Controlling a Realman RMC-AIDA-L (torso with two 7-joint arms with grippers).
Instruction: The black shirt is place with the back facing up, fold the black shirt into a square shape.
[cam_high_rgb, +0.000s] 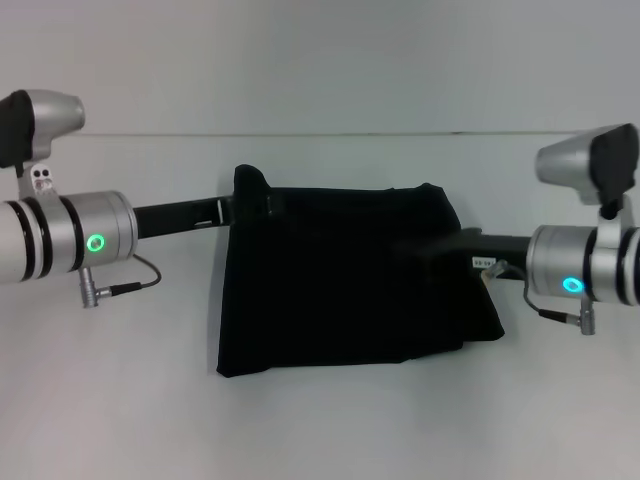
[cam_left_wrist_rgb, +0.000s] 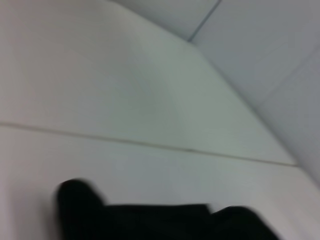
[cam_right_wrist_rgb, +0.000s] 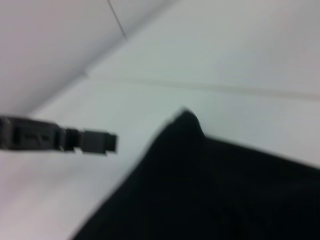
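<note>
The black shirt (cam_high_rgb: 350, 280) lies on the white table as a wide, roughly rectangular fold, its far edge raised at both corners. My left gripper (cam_high_rgb: 252, 206) reaches in from the left and is shut on the far left corner, which bunches up above it. My right gripper (cam_high_rgb: 418, 246) reaches in from the right and is shut above the right side of the shirt, just below the far right corner; its fingertips are lost against the black cloth. The shirt also shows in the left wrist view (cam_left_wrist_rgb: 160, 222) and in the right wrist view (cam_right_wrist_rgb: 215, 190).
The white table (cam_high_rgb: 120, 400) runs all around the shirt, with a seam line (cam_high_rgb: 330, 133) across it, short of the back wall. A dark plug-like part (cam_right_wrist_rgb: 75, 140) sticks into the right wrist view beside the cloth.
</note>
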